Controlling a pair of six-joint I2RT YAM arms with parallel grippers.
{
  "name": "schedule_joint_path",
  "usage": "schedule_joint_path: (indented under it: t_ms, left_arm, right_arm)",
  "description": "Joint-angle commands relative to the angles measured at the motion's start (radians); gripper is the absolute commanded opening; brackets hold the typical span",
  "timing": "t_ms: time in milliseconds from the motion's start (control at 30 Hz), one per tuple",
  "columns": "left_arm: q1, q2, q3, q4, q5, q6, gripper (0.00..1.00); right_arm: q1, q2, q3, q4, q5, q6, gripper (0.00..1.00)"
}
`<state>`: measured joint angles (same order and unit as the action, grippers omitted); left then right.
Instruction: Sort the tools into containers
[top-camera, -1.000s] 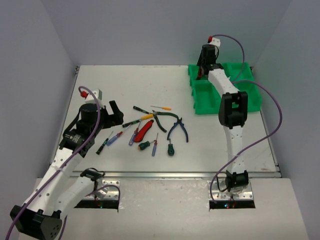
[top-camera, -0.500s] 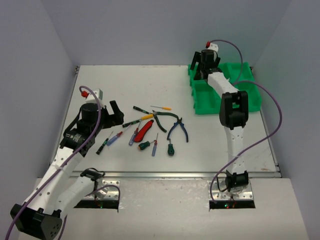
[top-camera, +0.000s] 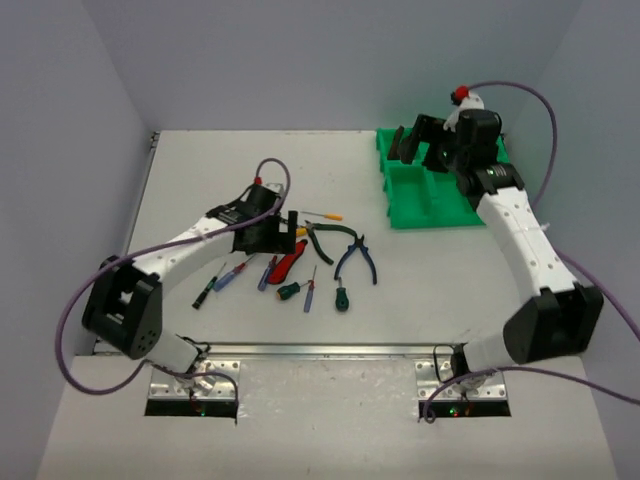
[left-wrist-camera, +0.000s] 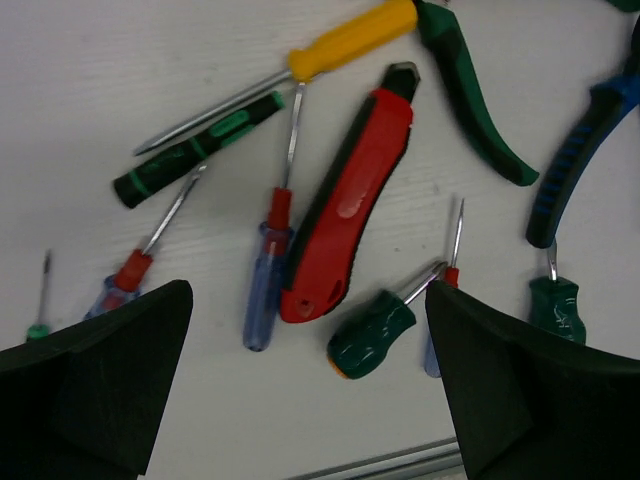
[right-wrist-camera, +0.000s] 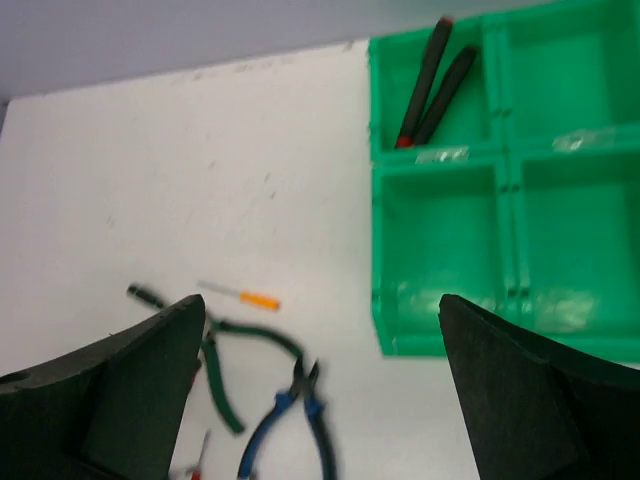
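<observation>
Tools lie bunched near the middle of the table (top-camera: 200, 160): red tool (left-wrist-camera: 348, 200), blue screwdriver (left-wrist-camera: 262, 300) just beside it, stubby green screwdriver (left-wrist-camera: 368, 335) near. Left gripper (left-wrist-camera: 308, 300) spread wide, empty, straddles all three. Risk: closing pinches two at once, or skids one aside. Right gripper (right-wrist-camera: 322, 310) open, empty, over the green tray (top-camera: 430, 215) far right; two dark, pen-like tools in its far-left compartment.

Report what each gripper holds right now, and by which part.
Nothing is held. The left gripper is open above the loose tools; the right gripper is open and empty near the green tray.
</observation>
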<state>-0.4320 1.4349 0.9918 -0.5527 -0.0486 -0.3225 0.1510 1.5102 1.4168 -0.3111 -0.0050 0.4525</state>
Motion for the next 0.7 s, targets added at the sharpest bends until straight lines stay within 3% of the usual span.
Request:
schedule_joint_path:
  t_ms: [0,100,200,367,467,667]
  left_arm:
    - [-0.094,0.185,0.145,-0.096,-0.096,0.009,0.99]
    - [-0.142,0.335,0.241,-0.112,-0.117,0.025,0.86]
    - [-0.178,0.411,0.303,-0.107,-0.165,0.032,0.67]
    - [-0.183,0.463,0.332,-0.084,-0.181,0.044,0.61]
    - [-0.183,0.476,0.337,-0.062,-0.137,0.051,0.51]
    - [-0.183,0.521,0.317,-0.062,-0.193,0.051,0.48]
  right_arm:
    - [0.007,-0.199,-0.359,0.015,-0.245,0.059,0.99]
    - [0.008,-0.369,-0.540,0.094,-0.298,0.090,0.99]
    - [0.009,-0.416,-0.591,0.083,-0.316,0.071,0.99]
    - [0.009,-0.412,-0.580,0.028,-0.350,0.037,0.99]
    - [0.009,-0.422,-0.608,0.068,-0.375,0.058,0.99]
    - [0.009,-0.421,-0.609,0.078,-0.392,0.064,0.99]
